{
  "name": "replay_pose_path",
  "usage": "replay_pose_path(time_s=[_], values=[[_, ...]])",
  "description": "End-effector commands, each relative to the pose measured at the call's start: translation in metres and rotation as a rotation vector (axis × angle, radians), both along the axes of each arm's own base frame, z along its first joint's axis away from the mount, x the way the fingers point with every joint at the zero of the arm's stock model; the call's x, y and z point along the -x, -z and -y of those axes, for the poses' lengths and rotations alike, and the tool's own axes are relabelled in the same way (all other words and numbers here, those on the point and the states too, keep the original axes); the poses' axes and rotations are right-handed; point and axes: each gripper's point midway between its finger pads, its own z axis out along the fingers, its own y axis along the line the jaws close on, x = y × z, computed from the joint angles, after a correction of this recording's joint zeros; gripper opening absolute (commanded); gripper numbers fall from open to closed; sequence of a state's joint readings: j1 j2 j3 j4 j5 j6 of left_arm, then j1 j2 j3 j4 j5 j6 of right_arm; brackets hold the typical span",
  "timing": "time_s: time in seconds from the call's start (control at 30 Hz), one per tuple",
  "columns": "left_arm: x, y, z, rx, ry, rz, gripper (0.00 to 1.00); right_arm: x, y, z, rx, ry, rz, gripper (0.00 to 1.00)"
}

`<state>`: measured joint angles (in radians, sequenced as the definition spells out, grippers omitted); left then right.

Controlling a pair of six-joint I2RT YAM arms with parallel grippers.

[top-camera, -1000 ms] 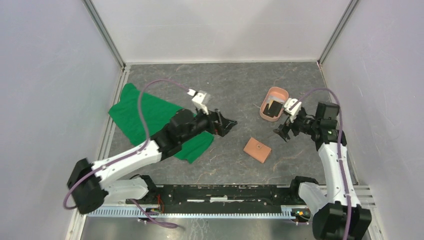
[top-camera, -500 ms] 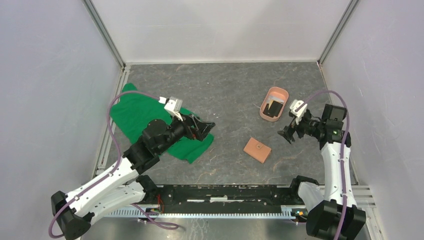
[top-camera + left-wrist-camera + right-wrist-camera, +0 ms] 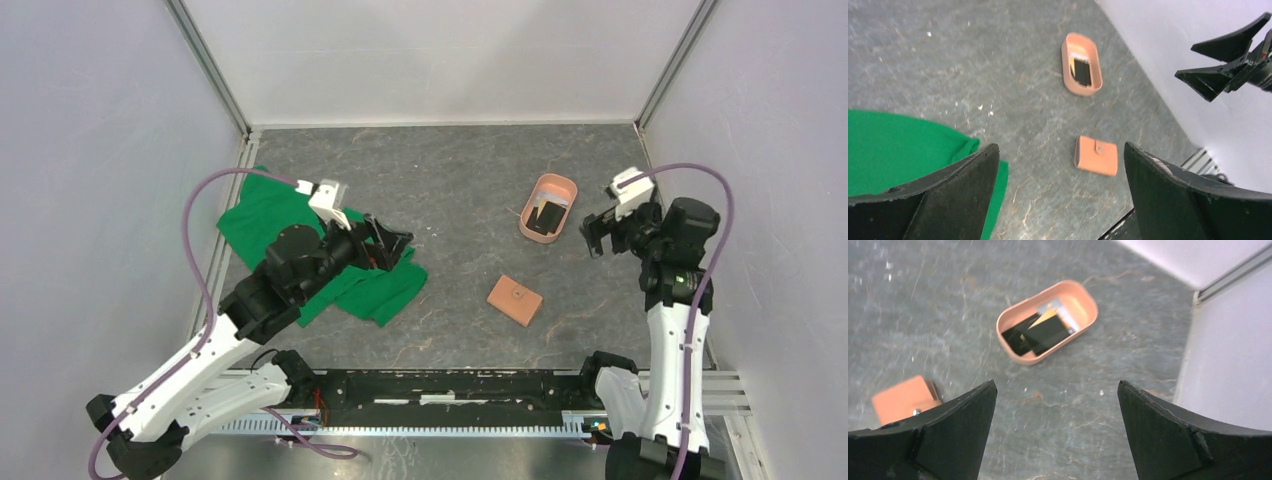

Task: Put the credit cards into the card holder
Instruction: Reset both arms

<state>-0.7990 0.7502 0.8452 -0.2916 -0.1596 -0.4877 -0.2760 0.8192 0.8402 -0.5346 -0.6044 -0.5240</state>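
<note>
The card holder [image 3: 515, 299], a shut tan-orange wallet with its snap tab fastened, lies flat on the grey table; it also shows in the left wrist view [image 3: 1096, 155] and the right wrist view [image 3: 903, 399]. The credit cards [image 3: 546, 217], mostly dark with one pale and one yellowish, lie stacked inside the salmon-pink oval tray [image 3: 562, 184] and show again [image 3: 1040, 332] [image 3: 1081, 71]. My left gripper [image 3: 398, 245] hovers open over the green cloth's edge, well left of the wallet, holding nothing [image 3: 1060, 150]. My right gripper [image 3: 597, 235] hangs open and empty just right of the tray [image 3: 1057, 385].
A crumpled green cloth [image 3: 290, 235] covers the table's left side under my left arm. The tray [image 3: 1083, 300] stands at the back right, close to the right wall [image 3: 760, 150]. Bare grey table lies between the wallet and the cloth.
Both arms have drawn back. The left gripper moved left over the cloth, away from the wallet. The right gripper rose and shifted right, away from the tray. Both stayed open.
</note>
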Motion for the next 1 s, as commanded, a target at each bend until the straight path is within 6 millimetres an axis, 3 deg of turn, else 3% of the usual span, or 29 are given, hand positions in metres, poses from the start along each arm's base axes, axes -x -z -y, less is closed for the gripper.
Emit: replay_pose_path(time_s=[0.0,0.17,0.27,0.67,0.97], values=[[-0.004,-0.041,-0.012,-0.027,-0.028,0.077,1.0,-0.013,-0.084,0.011,-0.103,0.158,0.188,0.98],[0.008,-0.088,-0.007,0.038,0.038,0.123,1.0,-0.009,-0.117,-0.002,-0.201,0.129,0.218,0.98],[0.017,-0.107,-0.005,0.064,0.077,0.131,1.0,-0.007,-0.134,-0.005,-0.227,0.131,0.226,0.98],[0.024,-0.123,-0.02,0.051,0.054,0.168,1.0,0.006,-0.167,-0.022,-0.216,0.027,0.276,0.98],[0.031,-0.125,-0.028,0.064,0.051,0.182,1.0,0.01,-0.173,-0.026,-0.227,0.01,0.287,0.98]])
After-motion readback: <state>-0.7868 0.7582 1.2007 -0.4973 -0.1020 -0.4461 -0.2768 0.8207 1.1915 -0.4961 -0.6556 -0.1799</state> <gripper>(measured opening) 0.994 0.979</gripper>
